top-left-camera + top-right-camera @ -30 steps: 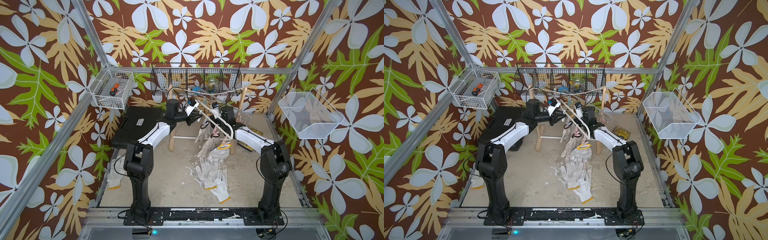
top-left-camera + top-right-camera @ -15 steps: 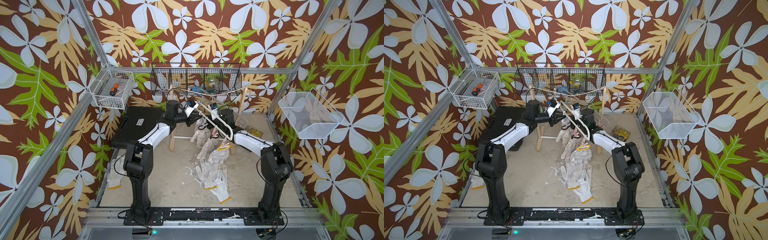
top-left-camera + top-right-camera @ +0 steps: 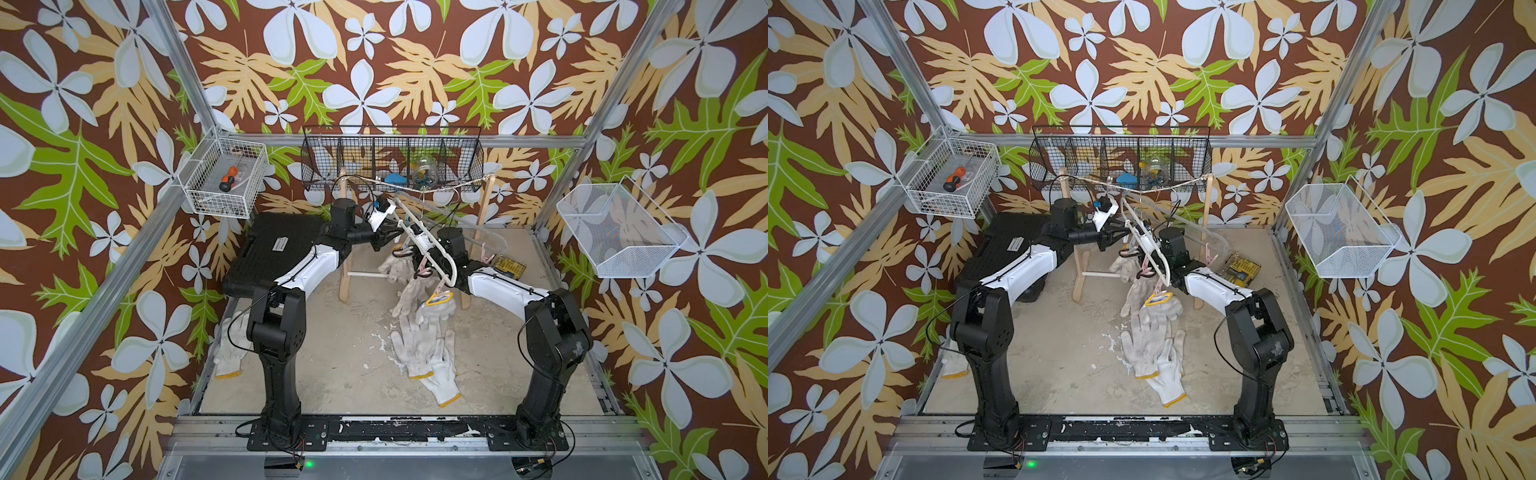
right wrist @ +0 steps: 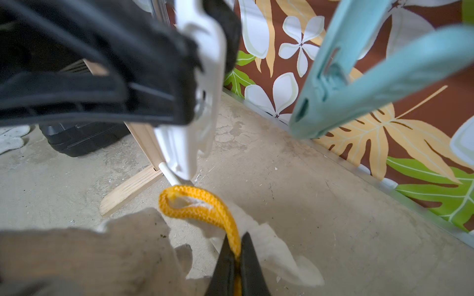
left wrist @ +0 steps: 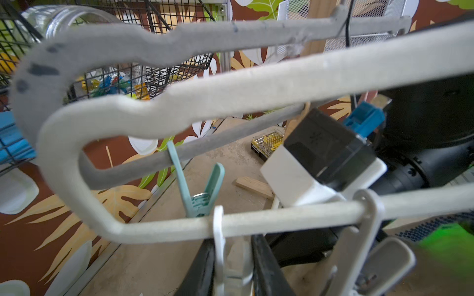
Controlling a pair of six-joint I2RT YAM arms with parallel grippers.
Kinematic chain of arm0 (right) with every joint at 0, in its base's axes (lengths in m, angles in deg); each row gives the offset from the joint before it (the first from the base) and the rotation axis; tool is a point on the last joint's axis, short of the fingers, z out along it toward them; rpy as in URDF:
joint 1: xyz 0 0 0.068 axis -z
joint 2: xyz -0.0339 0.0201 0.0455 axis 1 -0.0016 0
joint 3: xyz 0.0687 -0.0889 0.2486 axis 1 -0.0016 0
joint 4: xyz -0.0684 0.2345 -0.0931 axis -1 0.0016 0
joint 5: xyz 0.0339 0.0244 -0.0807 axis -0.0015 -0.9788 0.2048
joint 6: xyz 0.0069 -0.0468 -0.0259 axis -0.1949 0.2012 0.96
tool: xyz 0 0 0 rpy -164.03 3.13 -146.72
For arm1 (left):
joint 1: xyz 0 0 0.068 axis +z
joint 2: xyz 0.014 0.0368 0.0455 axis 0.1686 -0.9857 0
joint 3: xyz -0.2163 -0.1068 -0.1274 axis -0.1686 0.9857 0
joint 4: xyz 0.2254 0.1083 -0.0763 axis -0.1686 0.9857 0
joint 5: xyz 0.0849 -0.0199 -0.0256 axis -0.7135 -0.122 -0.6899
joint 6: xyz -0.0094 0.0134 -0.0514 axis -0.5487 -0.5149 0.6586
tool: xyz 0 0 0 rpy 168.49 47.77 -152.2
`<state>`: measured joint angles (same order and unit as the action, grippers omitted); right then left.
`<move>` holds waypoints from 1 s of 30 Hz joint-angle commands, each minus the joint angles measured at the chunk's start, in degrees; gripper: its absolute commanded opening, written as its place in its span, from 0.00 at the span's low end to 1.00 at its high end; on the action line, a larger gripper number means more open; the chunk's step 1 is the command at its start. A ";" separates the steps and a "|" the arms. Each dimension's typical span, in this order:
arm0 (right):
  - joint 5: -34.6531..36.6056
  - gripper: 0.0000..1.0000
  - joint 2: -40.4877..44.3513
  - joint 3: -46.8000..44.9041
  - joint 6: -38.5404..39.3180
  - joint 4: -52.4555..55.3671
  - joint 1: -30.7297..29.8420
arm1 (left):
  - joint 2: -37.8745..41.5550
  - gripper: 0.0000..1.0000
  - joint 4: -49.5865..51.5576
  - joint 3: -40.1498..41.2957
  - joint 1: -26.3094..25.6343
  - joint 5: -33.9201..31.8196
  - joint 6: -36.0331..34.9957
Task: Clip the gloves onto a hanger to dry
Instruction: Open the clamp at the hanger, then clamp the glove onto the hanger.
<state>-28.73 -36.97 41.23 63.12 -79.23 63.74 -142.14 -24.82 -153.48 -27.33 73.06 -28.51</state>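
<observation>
Loose gloves (image 3: pixel 415 353) lie at lower centre in both top views. Just above them in frame, the right gripper (image 4: pixel 237 256) is clamped on the yellow cuff of one raised glove (image 4: pixel 272 246). Farther back, the left gripper (image 5: pixel 232 256) squeezes a white clip (image 4: pixel 202 102) hanging on the hanger (image 5: pixel 230 102).

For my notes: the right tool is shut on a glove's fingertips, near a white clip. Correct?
Not the fingertips: the right tool is shut on the yellow cuff of the glove, near the white clip, as the right wrist view shows.
</observation>
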 commanded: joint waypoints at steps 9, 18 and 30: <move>-1.81 0.00 -0.95 2.92 1.12 -1.83 -0.77 | 0.49 0.25 -3.07 1.35 0.05 3.06 1.18; -2.79 0.00 -0.33 2.08 1.01 -2.77 -0.81 | 0.54 0.25 -4.89 2.13 -0.01 3.11 1.92; -3.29 0.00 1.25 1.76 -0.39 -5.54 -0.72 | 0.52 0.25 -5.05 3.13 0.13 3.32 1.67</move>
<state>-30.59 -36.81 43.08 62.93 -80.48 63.06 -142.10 -28.99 -150.45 -27.33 74.96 -26.90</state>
